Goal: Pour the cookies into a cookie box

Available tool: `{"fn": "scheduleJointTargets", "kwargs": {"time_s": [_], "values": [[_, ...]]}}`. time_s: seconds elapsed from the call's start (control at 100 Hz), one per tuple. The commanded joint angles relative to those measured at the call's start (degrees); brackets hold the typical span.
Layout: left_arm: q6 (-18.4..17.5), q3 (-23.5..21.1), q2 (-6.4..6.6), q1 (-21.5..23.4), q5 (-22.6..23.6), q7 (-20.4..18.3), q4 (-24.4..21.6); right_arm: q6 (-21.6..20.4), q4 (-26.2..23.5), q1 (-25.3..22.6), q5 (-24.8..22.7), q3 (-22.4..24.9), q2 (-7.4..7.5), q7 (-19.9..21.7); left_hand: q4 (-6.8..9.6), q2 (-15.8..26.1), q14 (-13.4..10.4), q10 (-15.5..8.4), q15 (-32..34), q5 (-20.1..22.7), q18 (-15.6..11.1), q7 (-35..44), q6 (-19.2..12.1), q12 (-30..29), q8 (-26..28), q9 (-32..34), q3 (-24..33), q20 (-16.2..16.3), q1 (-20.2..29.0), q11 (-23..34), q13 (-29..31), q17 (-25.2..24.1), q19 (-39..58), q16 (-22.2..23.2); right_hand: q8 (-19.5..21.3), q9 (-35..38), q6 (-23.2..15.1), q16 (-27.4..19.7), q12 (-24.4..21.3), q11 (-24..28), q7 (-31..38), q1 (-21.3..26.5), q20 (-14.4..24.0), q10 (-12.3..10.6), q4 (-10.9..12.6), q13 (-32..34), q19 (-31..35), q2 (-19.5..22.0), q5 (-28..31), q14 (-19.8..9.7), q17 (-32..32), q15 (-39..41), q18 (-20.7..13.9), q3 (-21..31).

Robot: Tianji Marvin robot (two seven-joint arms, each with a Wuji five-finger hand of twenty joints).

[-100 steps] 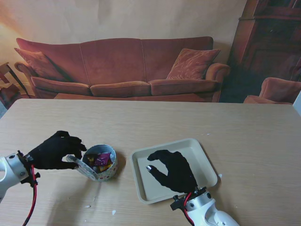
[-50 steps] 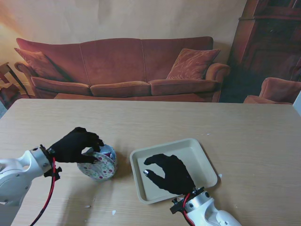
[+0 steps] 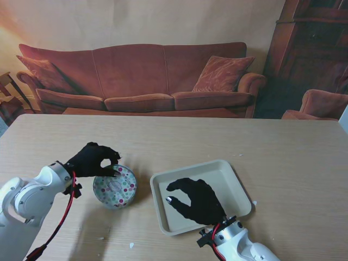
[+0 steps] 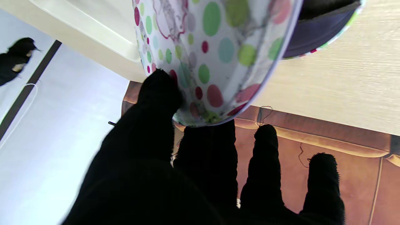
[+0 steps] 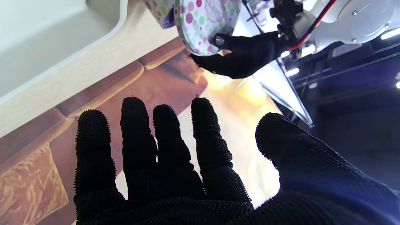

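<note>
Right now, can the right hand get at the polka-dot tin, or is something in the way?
Probably yes, but not cleanly. The right hand hovers open over the tray, and the polka-dot tin lies just to its left with bare table between. The left hand already grips the tin's lid, so the hands would crowd.

A wooden table with bare surface along its far edge and right edge. Two obstacles sit toward the near edge: a polka-dot tin (upright, its lid gripped by the left hand) and, just beside it with a narrow gap between, a beige tray under the spread right hand.
</note>
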Motion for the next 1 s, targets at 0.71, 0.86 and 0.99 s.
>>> {"fn": "scheduleJointTargets", "kwargs": {"time_s": [0.71,0.86,0.99], "values": [[2.6,3.3,-2.00,-4.7,2.5,10.0,14.1,-0.2,0.0,0.4,1.3,-0.5,0.38,4.8,0.98,1.1,1.2,-0.9,2.0,-1.7,0.4,1.9,-3.7,1.8,1.4,0.7,3.9,0.8,4.2,1.6,2.4,0.2,0.9,2.3,-0.4,-2.1,0.3,-0.6,-0.2,-0.8,-2.6,0.7,0.8,-0.6,0.2,-2.1,-1.3,1.0,-2.6,-0.8,-0.7,-2.0,-0.4,0.0],[2.1,3.1,-2.02,-4.8,3.5,11.3,15.8,-0.2,0.2,0.6,1.5,-0.6,0.41,5.0,0.95,1.1,1.2,-0.7,2.3,-1.8,0.5,2.1,-3.8,1.9,1.4,0.7,3.6,1.1,4.0,1.8,2.6,0.3,1.3,2.5,-0.4,-2.1,0.4,-0.6,-0.2,-0.8,-2.6,0.7,0.8,-0.7,0.2,-2.2,-1.4,1.0,-2.6,-0.9,-0.7,-2.1,-0.5,0.0],[2.1,3.4,-2.19,-5.0,3.6,12.5,17.0,-0.2,0.3,0.8,1.7,-0.7,0.52,5.7,1.03,1.4,1.5,-0.2,2.5,-2.2,0.5,2.1,-3.7,2.0,1.2,0.8,3.4,1.3,4.0,1.9,2.6,0.2,1.6,2.7,-0.5,-2.3,0.4,-0.7,-0.2,-0.8,-2.6,0.6,0.8,-0.8,0.2,-2.4,-1.6,1.1,-2.7,-0.9,-0.9,-2.2,-0.7,-0.1]]}}
